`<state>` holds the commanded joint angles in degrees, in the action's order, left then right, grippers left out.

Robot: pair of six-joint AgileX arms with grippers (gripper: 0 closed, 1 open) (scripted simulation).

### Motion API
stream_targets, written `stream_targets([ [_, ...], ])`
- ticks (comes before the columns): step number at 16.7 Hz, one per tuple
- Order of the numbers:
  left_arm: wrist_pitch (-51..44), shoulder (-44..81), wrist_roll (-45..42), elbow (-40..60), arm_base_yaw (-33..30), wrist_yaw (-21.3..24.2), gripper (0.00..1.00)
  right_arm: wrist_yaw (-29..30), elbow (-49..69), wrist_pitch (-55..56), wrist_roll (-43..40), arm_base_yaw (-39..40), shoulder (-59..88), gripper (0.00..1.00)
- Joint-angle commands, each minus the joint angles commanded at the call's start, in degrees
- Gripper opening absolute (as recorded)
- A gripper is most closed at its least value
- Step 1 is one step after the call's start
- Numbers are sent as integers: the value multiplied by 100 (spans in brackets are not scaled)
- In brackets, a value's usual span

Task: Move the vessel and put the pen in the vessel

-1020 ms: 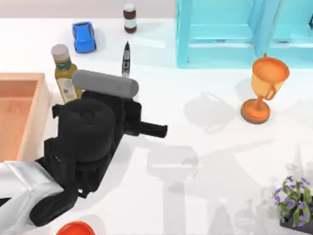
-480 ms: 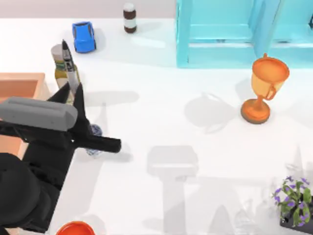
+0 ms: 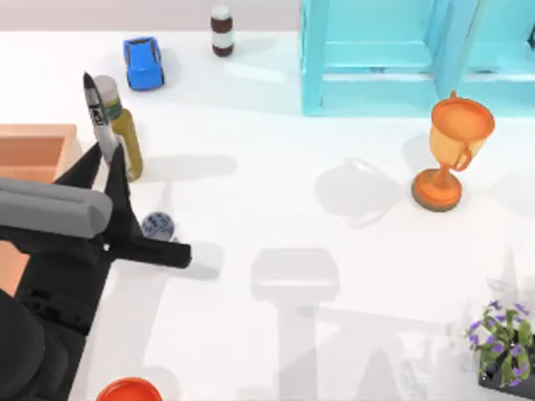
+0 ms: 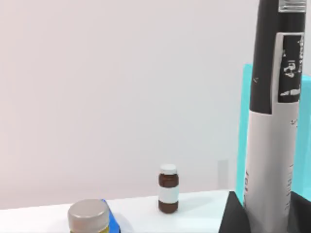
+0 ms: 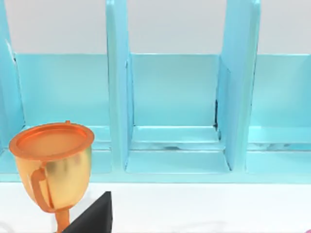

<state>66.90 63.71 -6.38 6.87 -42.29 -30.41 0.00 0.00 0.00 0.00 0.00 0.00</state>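
- Left gripper (image 3: pixel 107 163) over the table's (image 3: pixel 276 209) left side, fingers pinched on the pen (image 3: pixel 97 113), which sticks up and points toward the far-left corner.
- Against the frame half a second ago: gripper and pen have shifted a bit left and toward the near edge; pen tip now sits left of the olive bottle's cap instead of over it.
- Vessel (image 3: pixel 157 225) now mostly uncovered on the table just right of the gripper body, near the left edge; earlier it was largely hidden under the arm. Blue pattern on white visible, pen not in it.
- Olive-green bottle (image 3: pixel 125 134) stands upright just behind the gripper, pen crossing in front of its cap.
- Left wrist view: pen (image 4: pixel 274 121) upright between dark finger pads (image 4: pixel 233 218); black upper part, pale grey barrel, with small print on the label, unreadable.
- Same view: brown jar (image 4: pixel 168 188) with white cap and white label band, no legible writing; grey bottle cap (image 4: pixel 87 216) in front of a blue object.
- Blue toy car (image 3: pixel 143 61) and brown jar (image 3: pixel 221 31) by the far edge, unmoved.
- Orange trophy goblet (image 3: pixel 456 146) on the right side, cyan shelf unit (image 3: pixel 384 58) at the far edge, unmoved.
- Wooden tray (image 3: pixel 33 154) at the left edge; orange-red bowl (image 3: pixel 127 391) at the near edge; flower pot (image 3: pixel 501 342) in the near-right corner.
- Right wrist view: goblet (image 5: pixel 51 162) before the cyan shelf (image 5: pixel 175 111); right gripper's dark finger (image 5: pixel 92 216) at the frame's lower edge, can't tell if spread or pressed together.
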Motion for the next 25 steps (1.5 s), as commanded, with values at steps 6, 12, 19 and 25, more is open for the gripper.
stream_targets([
  [6,301,454,37,141,100,144,0,0,0,0,0,0,0,100],
  [12,1154,1729,114,501,577,593,0,0,0,0,0,0,0,100],
  [19,1263,1877,118,549,640,661,15,0,0,0,0,0,0,100],
  [25,1263,1877,118,549,640,661,60,0,0,0,0,0,0,100],
])
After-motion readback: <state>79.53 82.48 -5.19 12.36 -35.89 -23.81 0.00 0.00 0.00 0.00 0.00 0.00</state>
